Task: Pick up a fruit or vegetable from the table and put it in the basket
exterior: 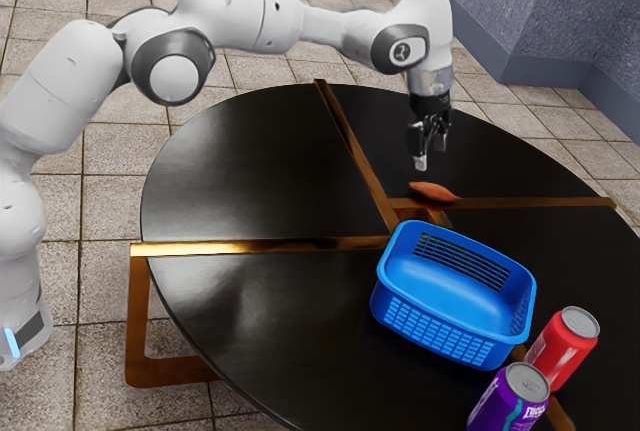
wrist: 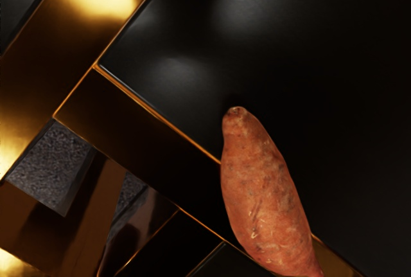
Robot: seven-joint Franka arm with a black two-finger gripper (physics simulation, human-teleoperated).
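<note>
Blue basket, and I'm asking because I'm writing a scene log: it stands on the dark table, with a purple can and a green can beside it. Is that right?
Not quite: the exterior view shows a red can, not a green one. The blue basket does stand on the dark table, with the purple can also beside it.

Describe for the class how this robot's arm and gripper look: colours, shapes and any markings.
The Franka arm has glossy white, rounded, tube-like segments with grey bands at several joints. A dark round emblem with a pale symbol marks the joint nearest the hand. A pale blue strip glows low on the arm. Below a silvery collar, the gripper is black and angular.
</note>
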